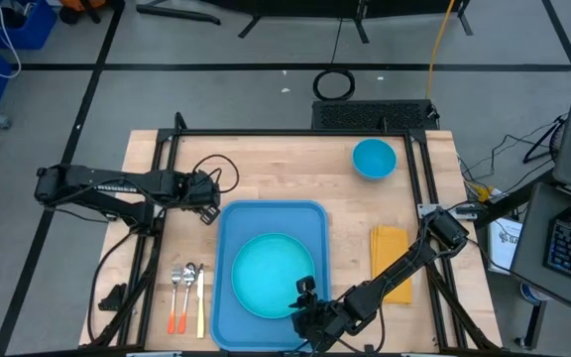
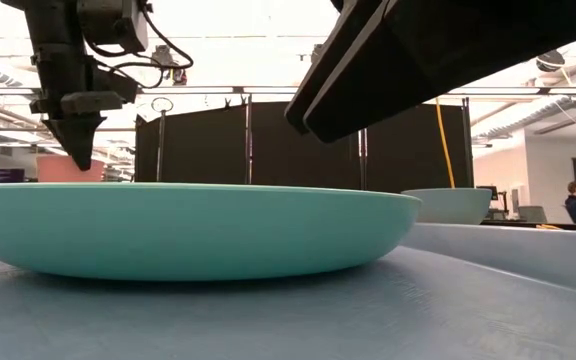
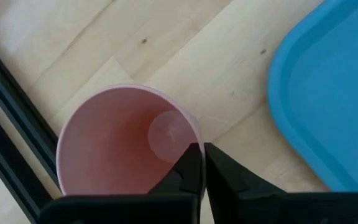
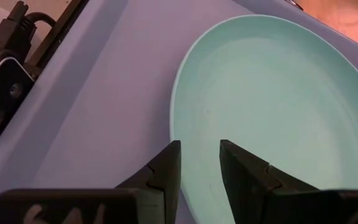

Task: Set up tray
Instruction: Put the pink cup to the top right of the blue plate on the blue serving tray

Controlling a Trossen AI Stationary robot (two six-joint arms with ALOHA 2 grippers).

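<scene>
The blue tray (image 1: 238, 226) lies on the wooden table with a round turquoise plate (image 1: 271, 275) flat on it. My left gripper (image 1: 206, 203) stands off the tray's far left corner and is shut on a pink cup (image 3: 114, 149), which also shows behind the plate in the low view (image 2: 56, 167). In the high view the gripper hides the cup. My right gripper (image 4: 199, 165) is open just above the plate's near rim (image 4: 178, 134) and touches nothing. The plate (image 2: 188, 225) spans the left and middle of the low view. My left gripper pinches the pink cup's wall at the rim (image 3: 193, 134), one finger inside the cup and one outside. The fingers come from above, pointing down. The cup stands upright with its mouth up; whether its base is on the table I cannot tell.
A turquoise bowl (image 1: 374, 158) sits near the table's far right corner. A folded yellow napkin (image 1: 390, 260) lies right of the tray. A fork, spoon and knife (image 1: 186, 296) lie left of the tray. Black frame rails (image 1: 157, 238) run along the table's sides.
</scene>
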